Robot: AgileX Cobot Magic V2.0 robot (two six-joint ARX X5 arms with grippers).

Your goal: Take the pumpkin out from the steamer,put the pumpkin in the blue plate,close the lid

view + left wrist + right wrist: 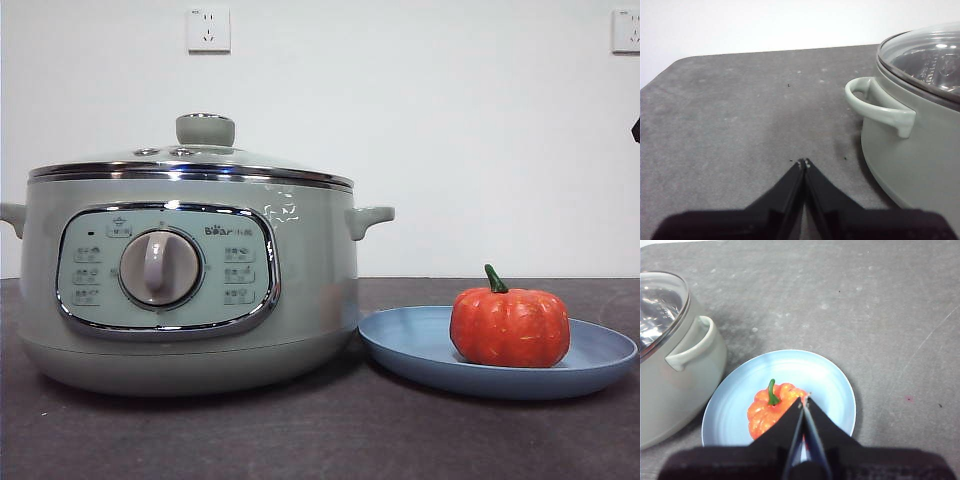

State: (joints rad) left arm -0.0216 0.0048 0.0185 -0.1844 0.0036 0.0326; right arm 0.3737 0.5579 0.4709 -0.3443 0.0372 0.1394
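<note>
The steamer point(190, 290) is sitting nearest the front camera, large and pale sage green, with its dial panel facing forward and the lid point(195, 160) resting level on its chrome rim. The pumpkin point(510, 325) is sitting upright in the blue plate point(420, 350), green stem up, somewhat off centre. The plate is lying on the dark desk point(300, 440) just beside the steamer's base, under its side handle.

Judging from this layout, all three steps look done. What could go wrong from here is small: the right gripper point(804, 401) is hovering over the plate with its jaws pressed together, its tips above the pumpkin, so a careless descent or sideways swing could knock the light toy over the shallow rim. The left gripper point(802, 163) is hanging above bare desk near the steamer's other handle point(875, 107), jaws also closed and holding nothing; a sweep toward the pot could catch that handle and jolt the lid askew.

As for contents, the plate is holding only the pumpkin. Through the glass lid the wrist views are showing metal inside the steamer (whether anything else is in there cannot be told).
</note>
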